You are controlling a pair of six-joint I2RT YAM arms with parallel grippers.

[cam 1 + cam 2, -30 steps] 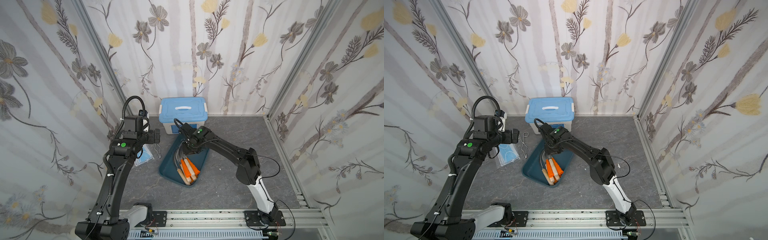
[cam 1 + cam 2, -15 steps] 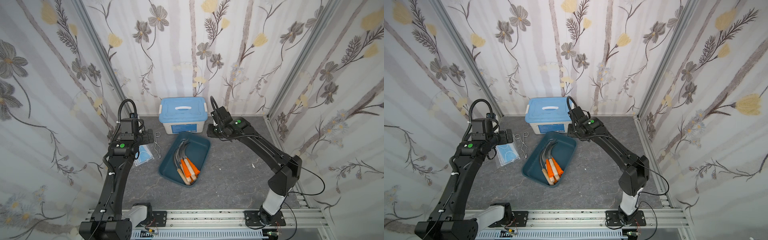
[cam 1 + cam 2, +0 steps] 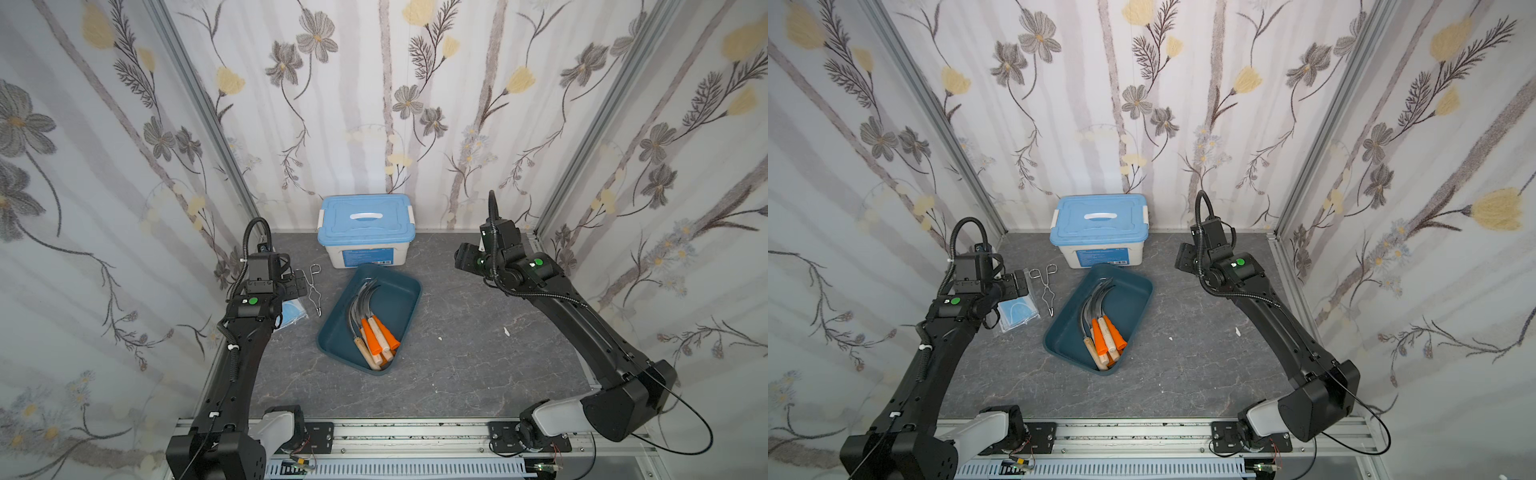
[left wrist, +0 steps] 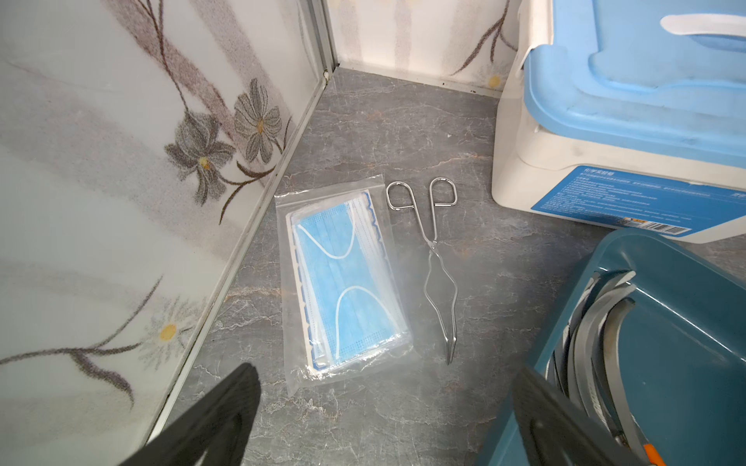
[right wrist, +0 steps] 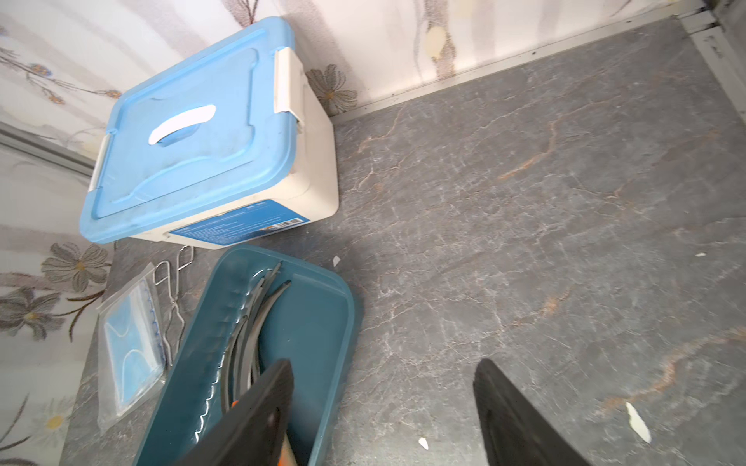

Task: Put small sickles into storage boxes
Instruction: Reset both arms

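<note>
Sickles (image 3: 372,328): lie together in the tray (image 3: 399,299); blades point to its far end, and the orange and wooden handles are bunched at its near corner.
Tray: on the grey table (image 3: 478,353), just in front of the lidded box (image 3: 365,232).
Left gripper (image 4: 385,369): jaws apart, empty, above the mask bag (image 4: 343,278) and tongs (image 4: 438,266).
Right gripper (image 5: 383,363): jaws apart, empty, off the table, right of the tray.

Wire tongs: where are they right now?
In both top views, the wire tongs lie flat on the tabletop on the robot's left side, between the bagged masks and the teal tray, apart from both.
</note>
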